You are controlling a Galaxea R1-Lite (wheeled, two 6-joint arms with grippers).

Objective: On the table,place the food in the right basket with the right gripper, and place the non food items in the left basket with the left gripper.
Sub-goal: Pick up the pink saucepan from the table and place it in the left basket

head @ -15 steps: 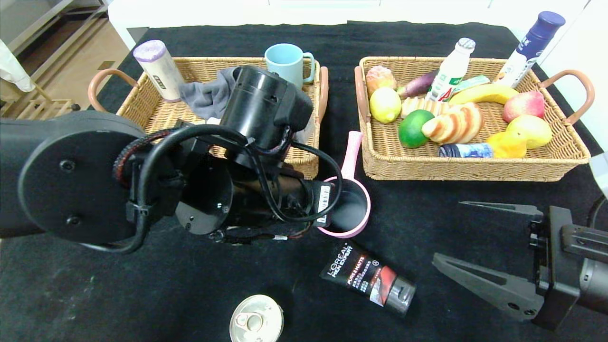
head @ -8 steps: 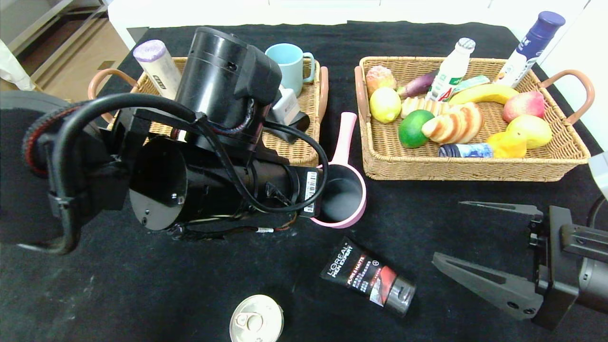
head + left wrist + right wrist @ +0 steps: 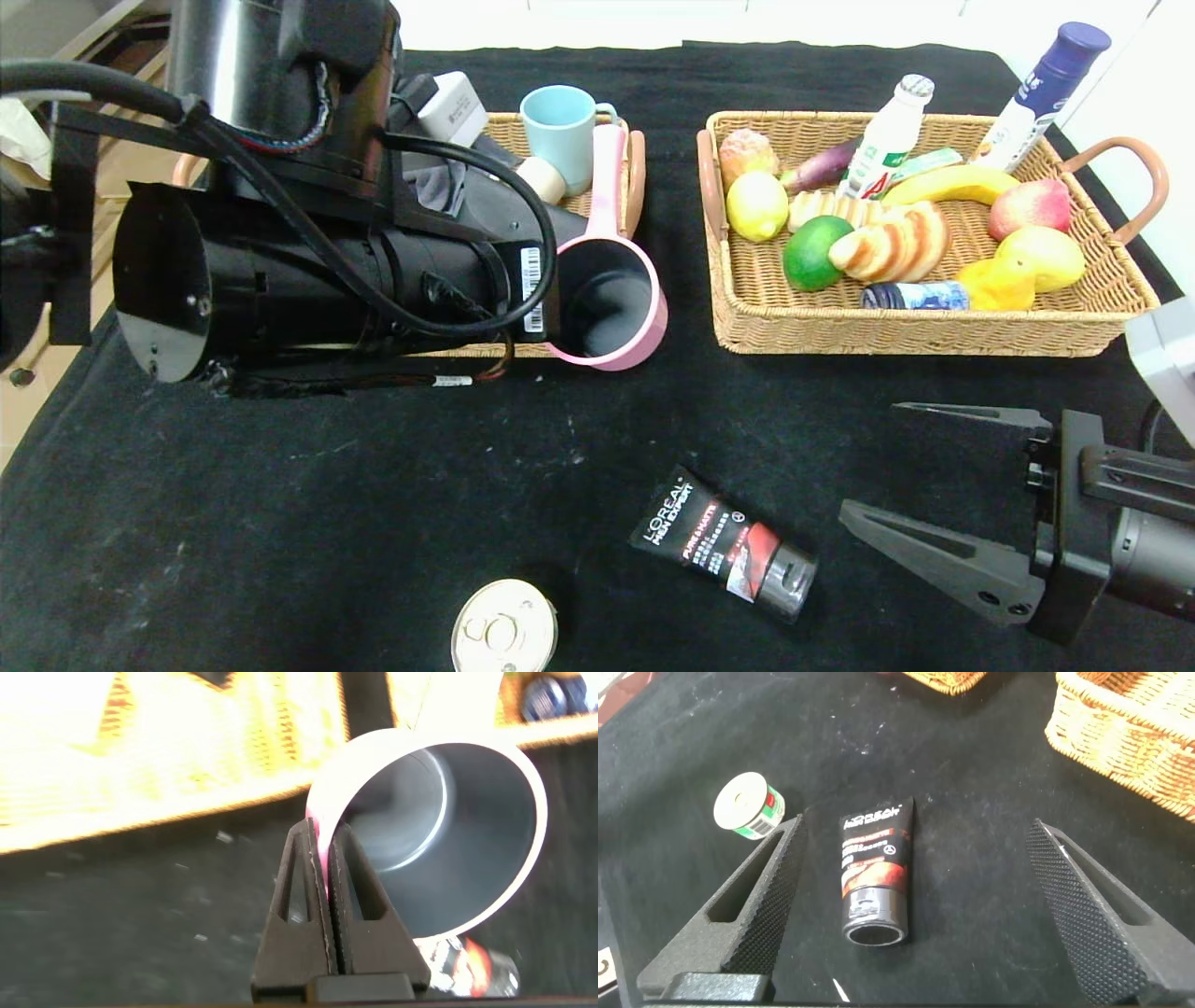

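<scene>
The left gripper [image 3: 325, 873] is clamped on the rim of the pink ladle [image 3: 611, 297], holding it lifted at the near right corner of the left basket [image 3: 616, 191]; its handle, the long axis, points away over the basket toward the blue mug [image 3: 560, 126]. The tube [image 3: 726, 544] lies on the cloth just left of the right gripper [image 3: 920, 495], whose fingers stand wide apart; cap end points toward the robot.

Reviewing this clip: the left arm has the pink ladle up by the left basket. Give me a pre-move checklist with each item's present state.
1. Left gripper shut on the pink plastic ladle's rim: ok.
2. Ladle clear of the black table: ok.
3. Ladle bowl fully over the left wicker basket: not ok, it hangs past the front corner.
4. Room in the basket under the ladle: cannot tell, arm hides it.
5. Right gripper open, low over the table near the black L'Oreal tube: ok.
</scene>
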